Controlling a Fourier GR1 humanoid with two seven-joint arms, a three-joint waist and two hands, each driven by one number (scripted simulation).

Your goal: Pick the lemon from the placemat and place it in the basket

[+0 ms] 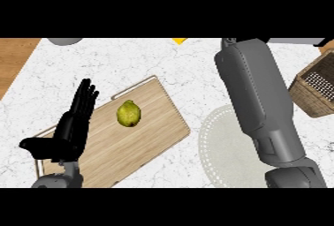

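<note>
A yellow-green lemon (128,113) lies on a wooden board (153,145) left of centre, not on the round white placemat (220,145) to its right. My left hand (68,132) stands open at the board's left edge, fingers straight and pointing up, thumb out to the left, a short way from the lemon and not touching it. The woven basket (318,92) sits at the right edge, partly cut off. My right forearm (257,97) runs from the lower right up to the top edge, crossing the placemat; its hand is out of the picture.
A grey round object (64,41) and a small yellow thing (179,40) peek in at the top edge. The white marble counter (169,62) ends at the upper left, where a brown wood surface (13,57) shows.
</note>
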